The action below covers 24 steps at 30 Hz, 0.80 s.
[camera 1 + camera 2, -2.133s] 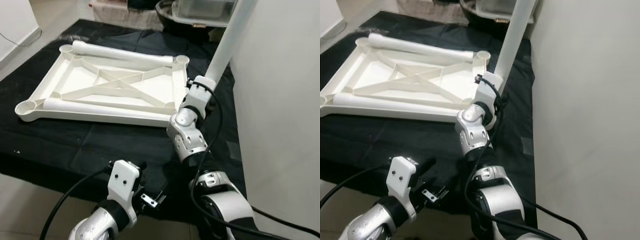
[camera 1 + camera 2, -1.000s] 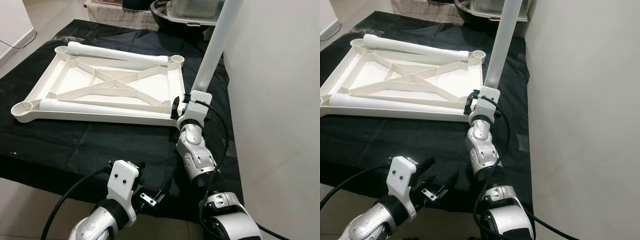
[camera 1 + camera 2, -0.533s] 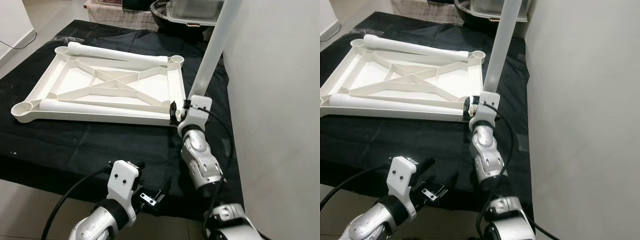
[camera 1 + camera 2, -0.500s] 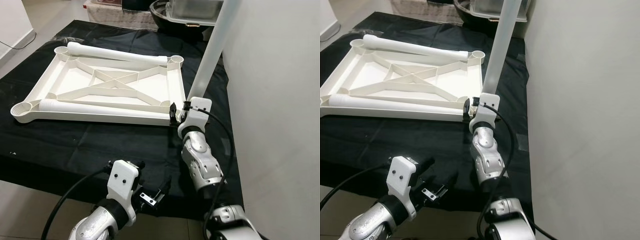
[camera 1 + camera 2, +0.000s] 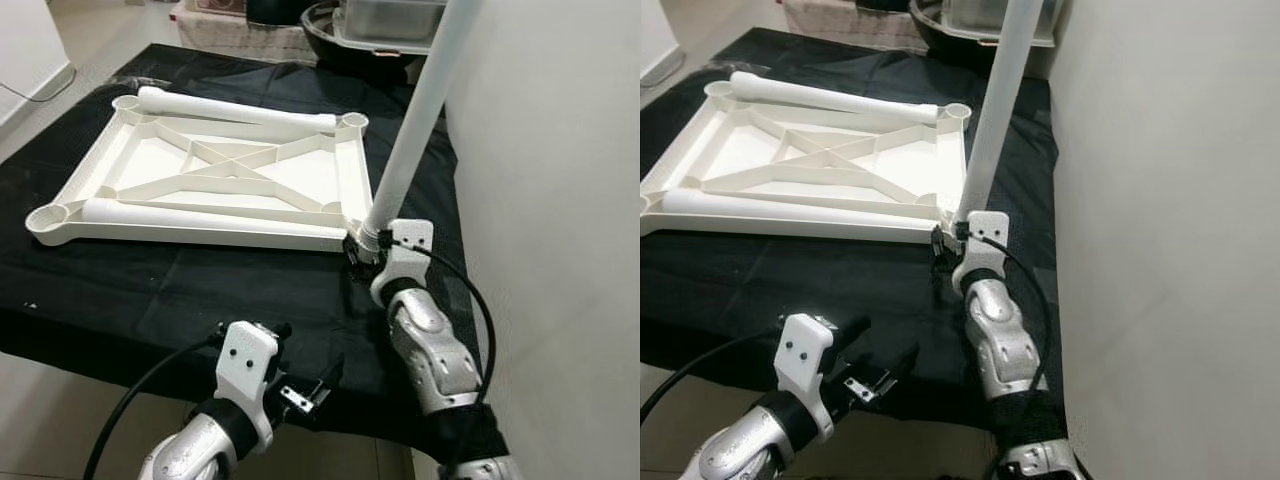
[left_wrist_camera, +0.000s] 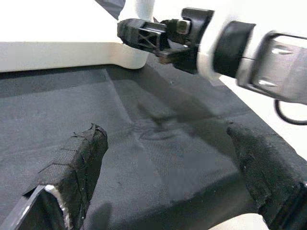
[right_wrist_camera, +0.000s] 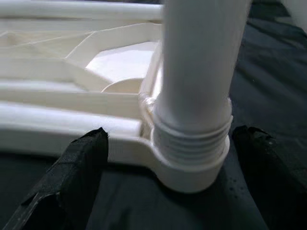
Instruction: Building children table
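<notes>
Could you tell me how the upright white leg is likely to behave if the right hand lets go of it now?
The leg looks like stiff plastic tube, probably light. Its threaded end sits in the tabletop corner socket, threads still exposed, so it may wobble or tip. The right hand is open around it.

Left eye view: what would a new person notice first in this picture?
First, the tall white table leg, standing tilted in the near right corner socket of the upside-down white tabletop on the black cloth. The right gripper sits at the leg's base with its fingers open on either side of it. The left gripper hovers open over the cloth's near edge.
</notes>
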{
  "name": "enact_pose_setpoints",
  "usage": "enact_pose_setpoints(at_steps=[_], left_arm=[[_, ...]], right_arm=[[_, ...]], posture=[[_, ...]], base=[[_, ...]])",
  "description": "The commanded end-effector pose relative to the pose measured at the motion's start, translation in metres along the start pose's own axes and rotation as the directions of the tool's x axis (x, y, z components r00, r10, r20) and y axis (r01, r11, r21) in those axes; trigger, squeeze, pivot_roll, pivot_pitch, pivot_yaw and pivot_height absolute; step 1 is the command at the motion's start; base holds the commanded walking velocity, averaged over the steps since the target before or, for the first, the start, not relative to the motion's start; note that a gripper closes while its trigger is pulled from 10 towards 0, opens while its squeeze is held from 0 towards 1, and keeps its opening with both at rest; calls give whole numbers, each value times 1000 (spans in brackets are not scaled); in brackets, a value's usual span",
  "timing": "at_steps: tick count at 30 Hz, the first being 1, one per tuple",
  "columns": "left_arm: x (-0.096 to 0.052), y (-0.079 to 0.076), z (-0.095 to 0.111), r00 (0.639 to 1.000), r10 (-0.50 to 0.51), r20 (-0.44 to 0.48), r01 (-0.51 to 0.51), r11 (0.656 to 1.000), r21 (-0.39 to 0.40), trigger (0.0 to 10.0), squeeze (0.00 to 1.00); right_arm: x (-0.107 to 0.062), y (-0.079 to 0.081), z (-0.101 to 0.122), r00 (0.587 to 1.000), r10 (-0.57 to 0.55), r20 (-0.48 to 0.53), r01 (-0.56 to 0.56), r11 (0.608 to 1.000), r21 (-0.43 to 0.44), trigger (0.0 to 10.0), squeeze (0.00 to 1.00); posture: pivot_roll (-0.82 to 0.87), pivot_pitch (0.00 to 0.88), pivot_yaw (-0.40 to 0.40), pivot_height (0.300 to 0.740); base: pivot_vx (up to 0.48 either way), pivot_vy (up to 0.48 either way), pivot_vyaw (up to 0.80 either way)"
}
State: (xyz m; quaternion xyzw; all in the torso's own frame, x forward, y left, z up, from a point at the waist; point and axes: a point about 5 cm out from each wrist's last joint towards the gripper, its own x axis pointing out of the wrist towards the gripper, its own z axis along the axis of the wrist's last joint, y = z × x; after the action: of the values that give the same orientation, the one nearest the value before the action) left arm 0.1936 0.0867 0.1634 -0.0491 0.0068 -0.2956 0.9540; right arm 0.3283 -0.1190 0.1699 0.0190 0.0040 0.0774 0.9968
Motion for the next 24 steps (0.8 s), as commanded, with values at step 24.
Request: enact_pose_setpoints(at_steps=[24], left_arm=[[-2,-3,-3,1000,-16,-19,16,1000,12,10000,0]], right_arm=[[13,-90,-9,943,-331,-25,311,910,-275,10000,0]], posture=[[231,177,-90,740]], base=[[0,0,0]])
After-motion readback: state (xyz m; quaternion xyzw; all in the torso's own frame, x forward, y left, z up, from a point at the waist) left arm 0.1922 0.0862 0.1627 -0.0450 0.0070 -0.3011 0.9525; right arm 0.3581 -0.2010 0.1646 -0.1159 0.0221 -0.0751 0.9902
